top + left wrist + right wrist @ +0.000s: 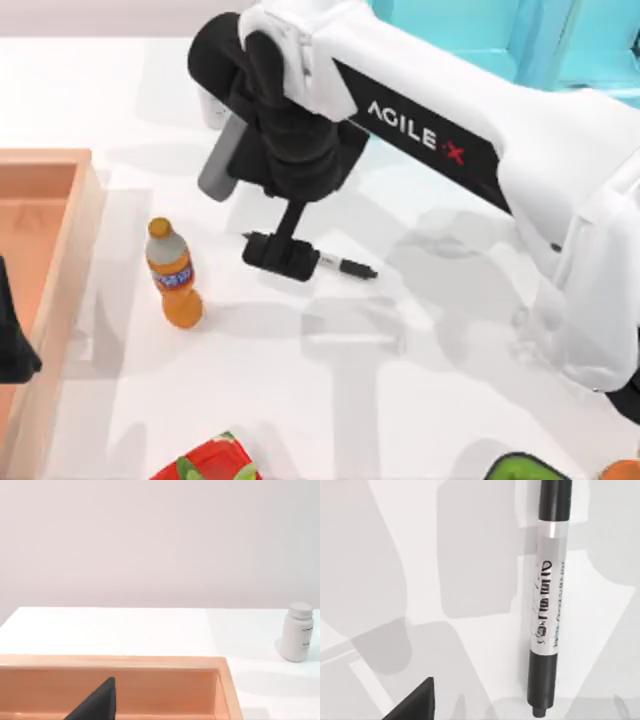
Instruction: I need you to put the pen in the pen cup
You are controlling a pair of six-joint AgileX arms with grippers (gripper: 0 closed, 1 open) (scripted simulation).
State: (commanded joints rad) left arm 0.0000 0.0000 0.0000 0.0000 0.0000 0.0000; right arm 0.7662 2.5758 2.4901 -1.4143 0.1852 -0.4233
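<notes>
Right tool (281, 254) over pen (345, 266), hiding its left end.

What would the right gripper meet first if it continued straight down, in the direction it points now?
Probably the slim pen with black ends and a white printed barrel, lying flat on the white table. The right gripper points down over its one end, though the remaining gap is unclear.

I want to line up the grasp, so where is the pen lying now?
In the top view the pen lies flat near the table's middle, right of the orange soda bottle, its left end under the right hand.
</notes>
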